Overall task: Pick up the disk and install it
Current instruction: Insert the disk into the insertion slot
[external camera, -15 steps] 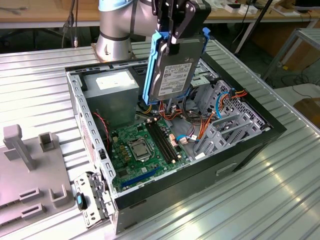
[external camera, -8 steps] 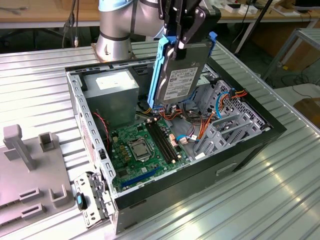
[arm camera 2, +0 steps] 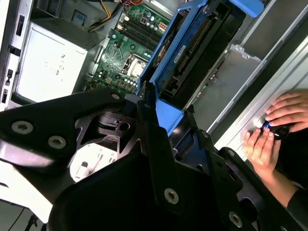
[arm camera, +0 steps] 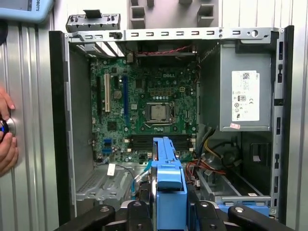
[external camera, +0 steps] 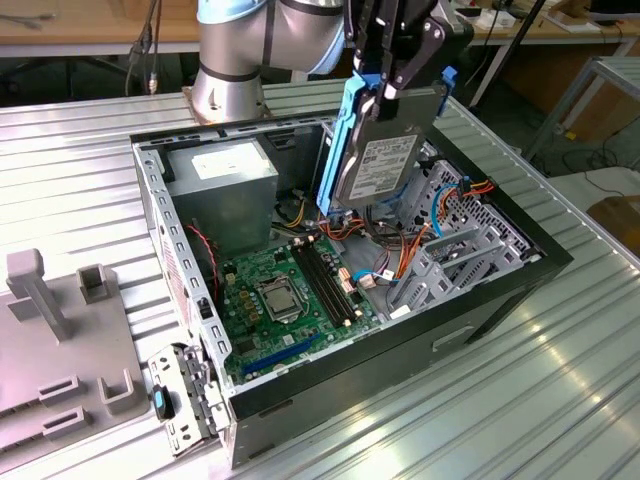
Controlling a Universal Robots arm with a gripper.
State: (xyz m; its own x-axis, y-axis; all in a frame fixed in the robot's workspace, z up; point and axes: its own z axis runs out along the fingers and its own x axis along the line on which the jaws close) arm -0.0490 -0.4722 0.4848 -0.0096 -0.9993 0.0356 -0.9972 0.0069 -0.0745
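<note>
Hanging above open computer case [external camera: 480, 320], arm [external camera: 250, 40] points down; end effector [external camera: 385, 85] clenched on disk [external camera: 375, 165], held nearly upright.

One disk [external camera: 385, 165], one computer case [external camera: 505, 300], two hands [arm camera 2: 262, 147]

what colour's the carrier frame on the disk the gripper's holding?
Bright blue carrier around the grey disk; clearest in the exterior view.

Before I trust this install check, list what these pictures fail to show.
Computer case, exterior view: the disk, held in the pincer, hides the interior behind it.
Motherboard, second wrist view: the pincer's black body covers much of it.
Hand, first wrist view: cut off by the picture's edge.
</note>
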